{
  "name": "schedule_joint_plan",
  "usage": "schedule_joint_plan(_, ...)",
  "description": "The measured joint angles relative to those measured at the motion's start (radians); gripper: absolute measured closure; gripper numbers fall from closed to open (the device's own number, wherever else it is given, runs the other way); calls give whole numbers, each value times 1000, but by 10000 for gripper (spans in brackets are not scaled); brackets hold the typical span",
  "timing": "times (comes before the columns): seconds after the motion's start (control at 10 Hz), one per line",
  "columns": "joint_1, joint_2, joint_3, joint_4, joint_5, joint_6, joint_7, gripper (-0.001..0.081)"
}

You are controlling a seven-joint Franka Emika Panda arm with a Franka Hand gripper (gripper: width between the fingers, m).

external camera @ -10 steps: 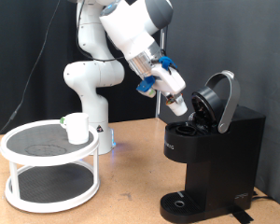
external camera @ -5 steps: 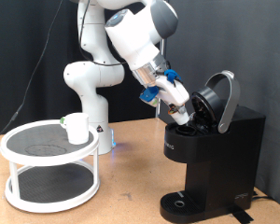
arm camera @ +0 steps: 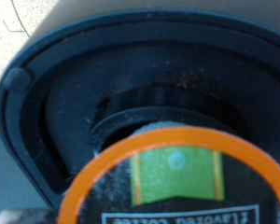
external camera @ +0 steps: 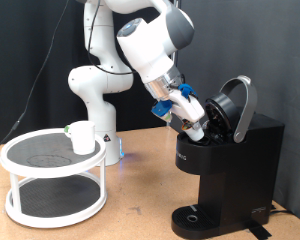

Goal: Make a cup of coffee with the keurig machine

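The black keurig machine (external camera: pixel 235 155) stands at the exterior view's right with its hinged lid (external camera: pixel 237 103) raised. My gripper (external camera: pixel 201 128) reaches down at a slant into the open pod chamber (arm camera: pixel 145 107). In the wrist view a pod (arm camera: pixel 182 182) with an orange rim and a green label sits close under the camera, just over the dark round chamber; the fingers themselves do not show there. The small white cup (external camera: pixel 82 137) stands on the top tier of a white round stand at the exterior view's left, far from the gripper.
The white two-tier stand (external camera: pixel 50 170) takes up the table's left part in the exterior view. The arm's white base (external camera: pixel 95 95) rises behind it. The machine's round drip base (external camera: pixel 200 218) is bare. A wooden tabletop (external camera: pixel 140 200) lies between stand and machine.
The gripper has moved down and to the exterior view's right, from just outside the raised lid to the mouth of the pod chamber. The cup and the machine have not moved.
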Motion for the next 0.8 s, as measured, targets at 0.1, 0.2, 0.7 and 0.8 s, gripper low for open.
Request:
schedule_joint_plan(0.1, 0, 3, 3, 0, 1, 0, 0, 421)
schedule_joint_plan(0.2, 0, 5, 6, 0, 1, 1, 0, 421)
schedule_joint_plan(0.7, 0, 29, 14, -4, 1, 22, 1, 217)
schedule_joint_plan(0.8, 0, 37, 14, -5, 1, 23, 1, 217)
